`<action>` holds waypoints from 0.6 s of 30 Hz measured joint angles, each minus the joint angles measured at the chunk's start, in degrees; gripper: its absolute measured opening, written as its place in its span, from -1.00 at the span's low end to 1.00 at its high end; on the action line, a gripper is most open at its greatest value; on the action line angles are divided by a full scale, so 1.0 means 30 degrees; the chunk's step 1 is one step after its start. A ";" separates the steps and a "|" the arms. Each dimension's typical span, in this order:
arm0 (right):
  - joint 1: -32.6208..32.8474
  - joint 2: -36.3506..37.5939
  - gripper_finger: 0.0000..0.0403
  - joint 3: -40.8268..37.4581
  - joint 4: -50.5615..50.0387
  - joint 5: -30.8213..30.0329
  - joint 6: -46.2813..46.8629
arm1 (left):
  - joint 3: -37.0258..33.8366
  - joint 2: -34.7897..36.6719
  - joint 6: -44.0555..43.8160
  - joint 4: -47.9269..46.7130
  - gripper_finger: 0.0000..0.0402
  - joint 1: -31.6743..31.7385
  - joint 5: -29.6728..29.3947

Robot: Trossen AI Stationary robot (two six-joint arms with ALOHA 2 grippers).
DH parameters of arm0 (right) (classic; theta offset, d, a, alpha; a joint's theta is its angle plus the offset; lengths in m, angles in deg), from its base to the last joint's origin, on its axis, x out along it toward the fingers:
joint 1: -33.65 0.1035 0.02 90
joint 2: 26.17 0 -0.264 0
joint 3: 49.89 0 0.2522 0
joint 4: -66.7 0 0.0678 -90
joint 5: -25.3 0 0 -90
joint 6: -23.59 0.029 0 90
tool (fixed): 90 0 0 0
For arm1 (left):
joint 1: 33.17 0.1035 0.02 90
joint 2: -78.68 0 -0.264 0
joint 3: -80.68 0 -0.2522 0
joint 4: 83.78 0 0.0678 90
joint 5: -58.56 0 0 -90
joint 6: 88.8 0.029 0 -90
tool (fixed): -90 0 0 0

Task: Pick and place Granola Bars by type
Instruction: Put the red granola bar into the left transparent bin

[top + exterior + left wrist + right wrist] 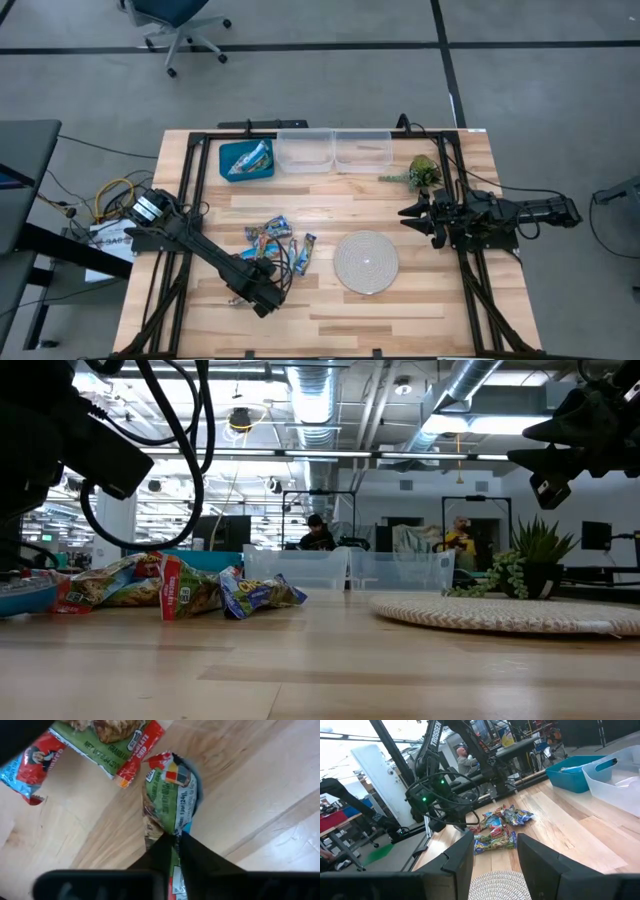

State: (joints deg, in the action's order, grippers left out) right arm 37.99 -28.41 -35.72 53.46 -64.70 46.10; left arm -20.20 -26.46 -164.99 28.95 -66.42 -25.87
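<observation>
Left hand (172,842): pinched shut near the middle of a green bar (170,795), beside the mat (365,262).
Bar: still on the bench (420,310), not yet lifted.
Pile (272,236): the other bars, between mat and blue bin (246,160).
Right hand (492,852): fingers part open, idle near the plant (422,174).
Risk: the slick wrapper may slip from so thin a grip, or swing and miss the bin.

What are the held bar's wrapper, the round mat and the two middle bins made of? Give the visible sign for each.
Bar: thin glossy printed film, probably plastic; it crinkles and pinches.
Mat: woven cord or fibre, matte pale grey; coiled rings show.
Bins: clear plastic, it seems; the tabletop shows through.
</observation>
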 joint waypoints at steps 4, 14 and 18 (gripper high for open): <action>0.0000 0.0000 -0.29 0.0000 0.0000 0.0005 0.0005 | 0.0000 0.0016 0.0000 0.0051 -0.97 0.0000 -0.0016; 0.0004 0.0000 -0.29 0.0000 -0.0001 0.0002 -0.0001 | 0.1017 0.0038 0.0000 -0.0227 -0.99 0.0221 -0.0198; 0.0002 0.0002 -0.30 0.0000 -0.0005 0.0005 -0.0002 | 0.2609 0.0061 0.0000 -0.1618 -1.00 0.0417 -0.1117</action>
State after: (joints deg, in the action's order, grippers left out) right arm 38.00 -28.40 -35.72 53.44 -64.69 46.09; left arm -12.37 -26.28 -164.99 24.10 -65.17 -29.22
